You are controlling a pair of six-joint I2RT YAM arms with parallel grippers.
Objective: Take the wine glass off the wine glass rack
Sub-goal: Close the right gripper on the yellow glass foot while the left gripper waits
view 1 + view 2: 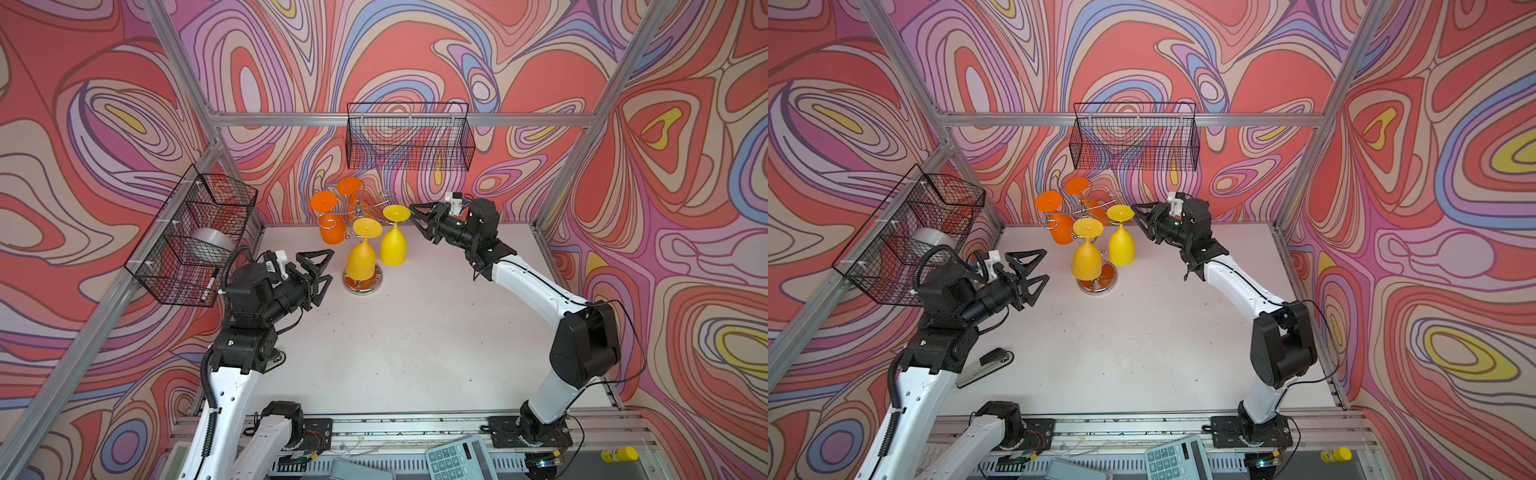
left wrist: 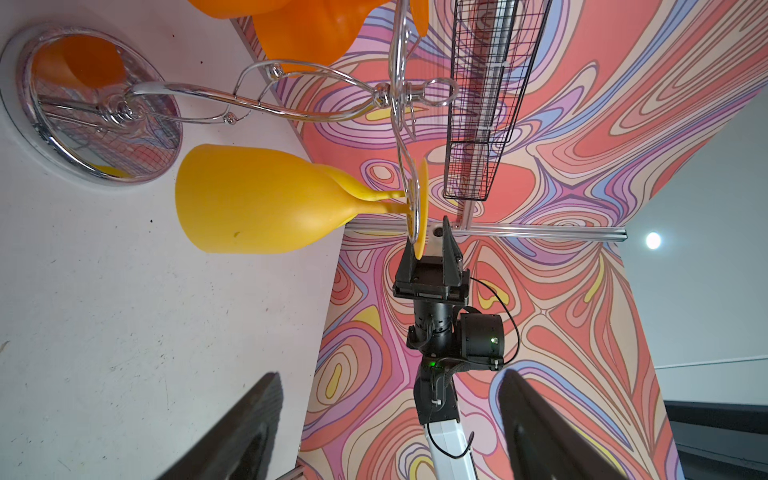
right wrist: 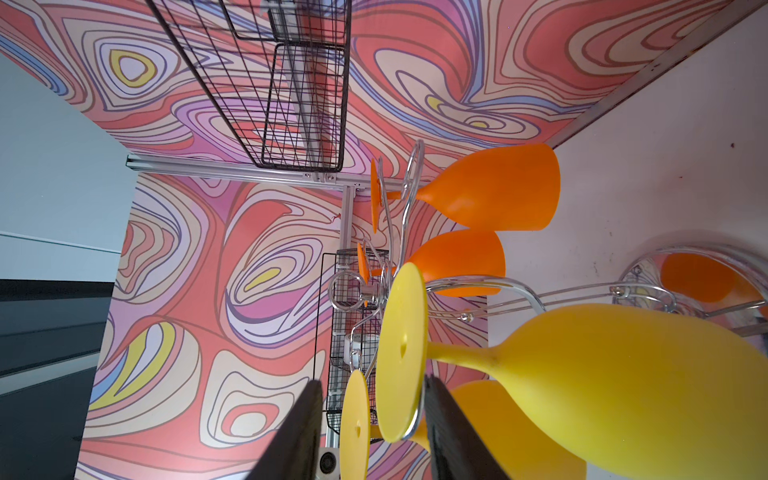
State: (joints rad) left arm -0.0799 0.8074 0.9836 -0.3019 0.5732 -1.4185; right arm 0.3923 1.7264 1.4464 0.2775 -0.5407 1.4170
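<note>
Jaws on right part-open, astride wine glass (image 3: 582,370)

- Calculator (image 1: 459,459): lower part cut off by the bottom edge in both top views; key legends too small to read.
- Small yellow container (image 1: 620,455): label illegible.
- Stapler (image 1: 985,366): rear end hidden under the left arm in a top view.
- Silver roll (image 1: 208,245): sat behind the mesh of the side basket (image 1: 178,291); kind could not be told.
- Wine glass rack (image 1: 363,286): base partly hidden by the near yellow wine glass (image 1: 360,262).
- Left gripper (image 2: 389,373): fingers (image 2: 249,432) blurred and cut off by the picture's edge.
- Right gripper (image 3: 374,380): fingers (image 3: 299,432) likewise; contact with the foot of the far yellow wine glass (image 3: 623,374) could not be told.
- Orange glasses (image 2: 307,29): cropped in the left wrist view.
</note>
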